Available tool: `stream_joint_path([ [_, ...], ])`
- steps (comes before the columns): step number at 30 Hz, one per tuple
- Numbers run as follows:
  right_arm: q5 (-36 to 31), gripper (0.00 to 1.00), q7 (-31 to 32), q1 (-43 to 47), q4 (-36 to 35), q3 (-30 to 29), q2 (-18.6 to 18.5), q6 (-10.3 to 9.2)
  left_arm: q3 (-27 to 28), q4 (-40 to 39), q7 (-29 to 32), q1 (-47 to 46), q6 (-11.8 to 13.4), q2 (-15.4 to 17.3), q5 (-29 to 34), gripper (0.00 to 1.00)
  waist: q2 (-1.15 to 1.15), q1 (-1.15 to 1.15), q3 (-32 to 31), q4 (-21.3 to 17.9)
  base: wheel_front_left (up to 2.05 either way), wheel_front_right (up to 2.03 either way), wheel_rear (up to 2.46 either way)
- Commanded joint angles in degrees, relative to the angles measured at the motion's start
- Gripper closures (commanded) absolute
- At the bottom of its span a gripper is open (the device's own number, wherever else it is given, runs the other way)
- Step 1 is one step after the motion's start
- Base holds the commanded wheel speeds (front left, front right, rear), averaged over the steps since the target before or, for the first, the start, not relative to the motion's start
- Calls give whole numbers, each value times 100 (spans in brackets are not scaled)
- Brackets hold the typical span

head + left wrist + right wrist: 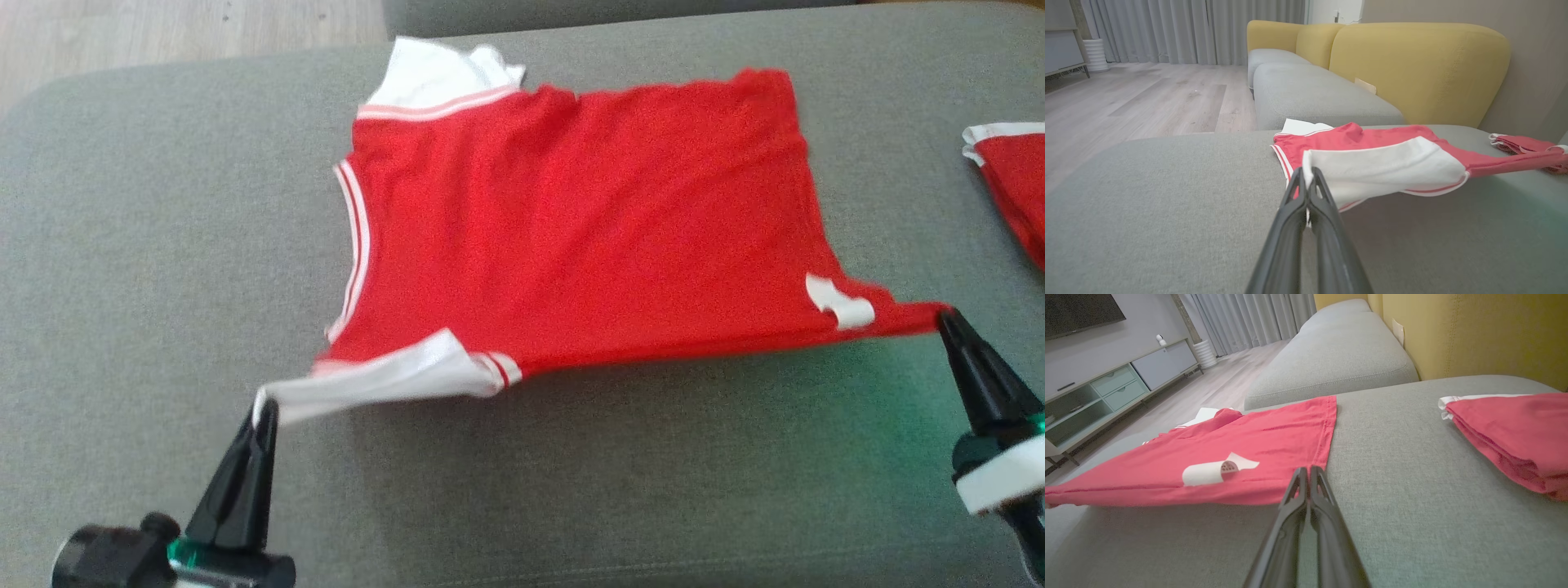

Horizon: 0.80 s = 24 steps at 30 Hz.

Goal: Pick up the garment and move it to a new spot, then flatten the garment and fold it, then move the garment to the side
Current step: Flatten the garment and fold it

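Observation:
The garment [571, 212] is a red shirt with white sleeves and striped trim, spread over a grey sofa cushion [147, 245]. My left gripper [263, 408] is shut on the tip of its near white sleeve [1384, 169], lifting it off the cushion. My right gripper [944, 314] is shut on the garment's near hem corner [1306, 473], close to a curled white label [1208, 471]. The near edge hangs stretched between the two grippers [1306, 173] [1308, 470], while the far part lies on the cushion.
A second red and white garment [1012, 180] lies folded at the cushion's right edge [1515, 433]. Yellow backrests [1412, 69] rise behind the seat. Another grey seat [1310, 94] continues beyond. Wooden floor [1147, 98] and a TV cabinet [1114, 388] lie off the left.

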Motion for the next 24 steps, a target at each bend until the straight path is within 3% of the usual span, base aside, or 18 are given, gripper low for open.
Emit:
stream_joint_path([
  [1, -60, 100, -62, 89, -187, -133, -151, -5, 180, -250, -30, -120, 25, 35, 54, 100, 0, 0, -17, 5, 0, 0, 0],
  [7, -182, 100, 133, -48, -216, -257, 81, -5, 46, 64, 8, -631, 24, 76, 160, 100, 0, 0, 136, 32, 0, 0, 0],
  [21, -371, 100, 599, -1606, 775, 147, 382, -5, -559, 2099, -14, -3460, 30, 97, 676, 100, 0, 0, 810, 148, 0, 0, 0],
  [22, -367, 93, 598, -1698, 836, 180, 395, -5, -600, 2259, -18, -3617, 28, 106, 700, 95, 0, 0, 849, 144, 0, 0, 0],
  [23, -361, 51, 590, -1787, 893, 220, 409, -5, -636, 2415, -21, -3754, 26, 123, 730, 62, 0, 0, 886, 134, 0, 0, 0],
  [24, -353, 0, 573, -1865, 936, 268, 425, -5, -651, 2550, -23, -3870, 38, 135, 769, 0, 0, 0, 913, 125, 0, 0, 0],
])
